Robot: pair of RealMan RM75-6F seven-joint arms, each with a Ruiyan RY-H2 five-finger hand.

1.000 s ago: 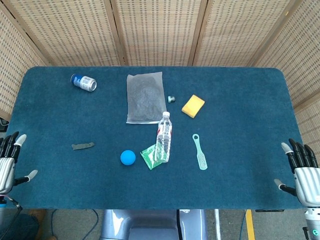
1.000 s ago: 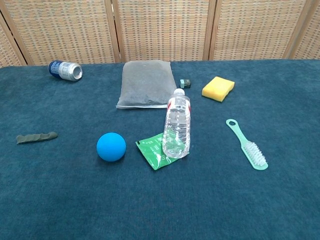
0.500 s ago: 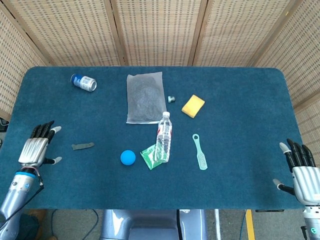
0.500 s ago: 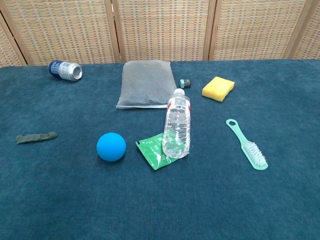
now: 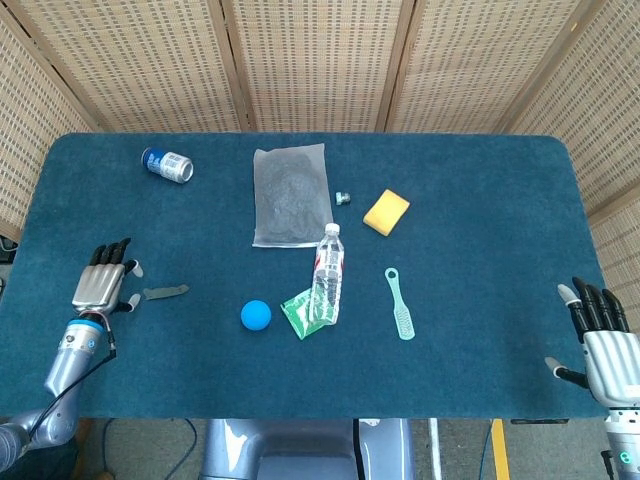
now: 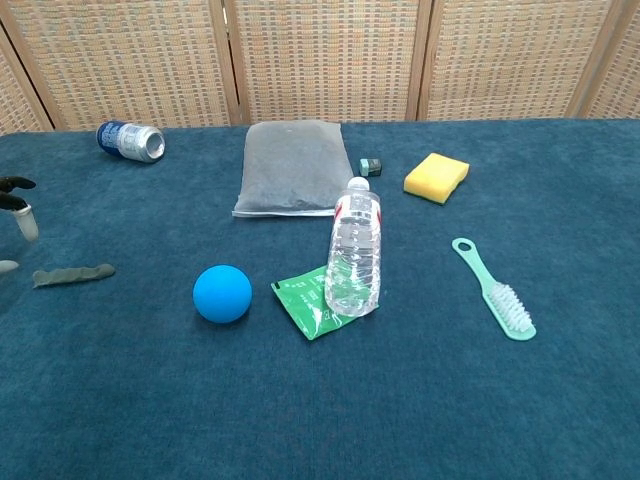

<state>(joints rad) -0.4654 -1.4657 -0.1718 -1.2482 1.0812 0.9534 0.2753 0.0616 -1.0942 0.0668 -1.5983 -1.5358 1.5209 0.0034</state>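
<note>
My left hand [image 5: 102, 279] hovers over the left part of the blue table [image 5: 480, 210], fingers spread and empty; its fingertips [image 6: 20, 200] just show at the left edge of the chest view. A dark green strip [image 5: 165, 292] [image 6: 72, 273] lies just to its right. My right hand [image 5: 600, 335] stays at the table's right front corner, open and empty. A blue ball [image 5: 256, 315] [image 6: 222, 293], a clear water bottle [image 5: 327, 273] [image 6: 355, 250] lying on a green packet [image 5: 296, 312] [image 6: 305, 303], and a mint brush [image 5: 401, 305] [image 6: 495, 290] sit mid-table.
A blue can [image 5: 167, 164] [image 6: 130, 140] lies at the back left. A grey pouch [image 5: 291, 194] [image 6: 293, 167], a small dark cap [image 5: 342, 197] [image 6: 371, 166] and a yellow sponge [image 5: 386, 212] [image 6: 436, 176] lie at the back. Woven screens stand behind the table.
My left hand has moved from the table's left edge inward and forward, toward the dark green strip. The right hand has barely shifted.
</note>
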